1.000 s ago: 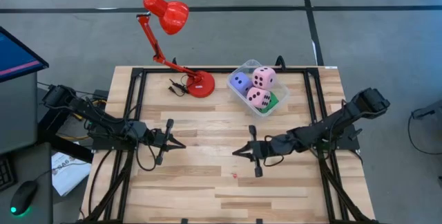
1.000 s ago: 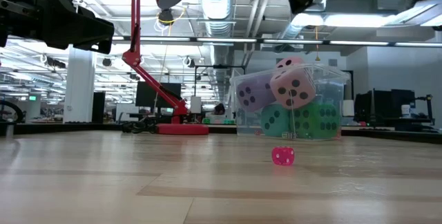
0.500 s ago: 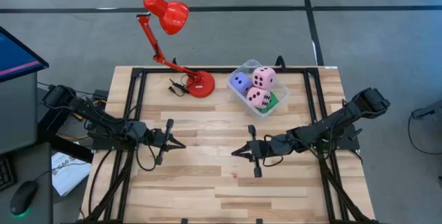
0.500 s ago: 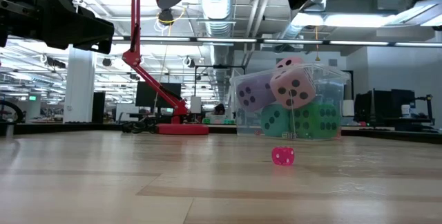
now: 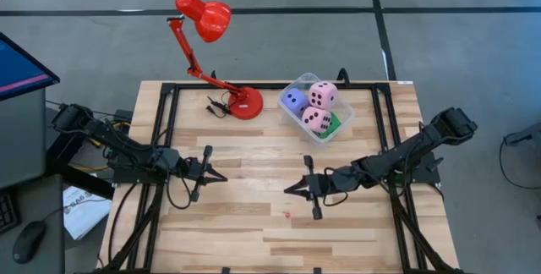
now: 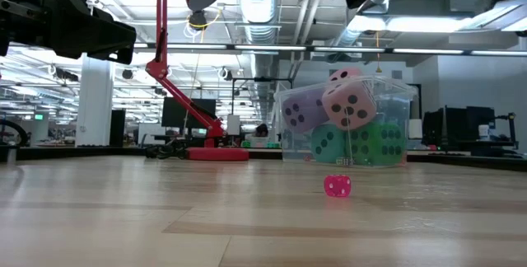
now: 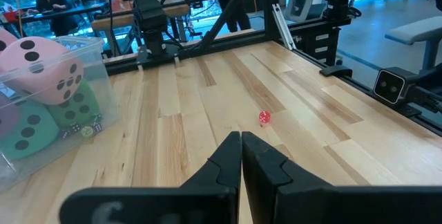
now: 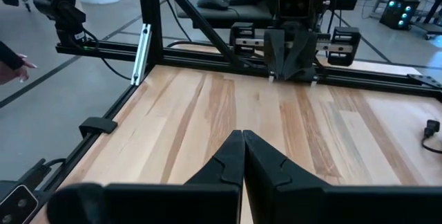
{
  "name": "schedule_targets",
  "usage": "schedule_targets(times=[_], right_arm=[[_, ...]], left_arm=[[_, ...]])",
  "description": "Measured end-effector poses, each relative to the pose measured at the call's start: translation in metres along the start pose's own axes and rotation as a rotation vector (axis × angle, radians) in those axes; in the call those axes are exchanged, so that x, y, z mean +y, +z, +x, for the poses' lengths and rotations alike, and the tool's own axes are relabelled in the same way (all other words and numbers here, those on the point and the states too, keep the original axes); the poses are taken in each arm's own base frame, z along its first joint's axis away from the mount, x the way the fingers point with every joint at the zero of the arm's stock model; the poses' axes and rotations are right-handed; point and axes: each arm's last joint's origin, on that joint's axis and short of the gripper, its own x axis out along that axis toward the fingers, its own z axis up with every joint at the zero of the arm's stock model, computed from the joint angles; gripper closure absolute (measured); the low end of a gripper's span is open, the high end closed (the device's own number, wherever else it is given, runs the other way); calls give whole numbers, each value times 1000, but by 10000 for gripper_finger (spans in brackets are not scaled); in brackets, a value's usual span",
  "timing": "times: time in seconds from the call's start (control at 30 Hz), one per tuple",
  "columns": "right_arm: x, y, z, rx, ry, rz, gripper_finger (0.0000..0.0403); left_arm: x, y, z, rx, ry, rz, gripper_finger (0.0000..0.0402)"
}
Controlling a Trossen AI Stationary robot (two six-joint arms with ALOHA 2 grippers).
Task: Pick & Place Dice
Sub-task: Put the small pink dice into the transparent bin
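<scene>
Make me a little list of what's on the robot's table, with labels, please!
tub: clear tub at the table's far edge, holding big soft dice
loose piece: tiny pink die alone on the wood
lamp: red lamp beside the tub
left gripper: shut, empty, above the table
right gripper: shut, empty, near the tiny die

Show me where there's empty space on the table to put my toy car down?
The wooden table is bare along its near edge, apart from one tiny pink die, and between the left gripper and right gripper. The far edge is crowded by the red desk lamp and the clear plastic tub.
</scene>
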Motion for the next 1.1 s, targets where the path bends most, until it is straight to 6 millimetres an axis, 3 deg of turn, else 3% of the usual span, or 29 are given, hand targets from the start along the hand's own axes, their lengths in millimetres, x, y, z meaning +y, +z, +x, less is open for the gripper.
schedule_targets(times=[0.53,0.67,1.1], right_arm=[[-4,0,1,1,-15,4,403],[-7,0,2,1,-24,83,403],[24,-6,-9,43,21,97,403]], left_arm=[[0,0,0,0,0,0,401],[0,0,0,0,0,0,401],[0,0,0,0,0,0,401]])
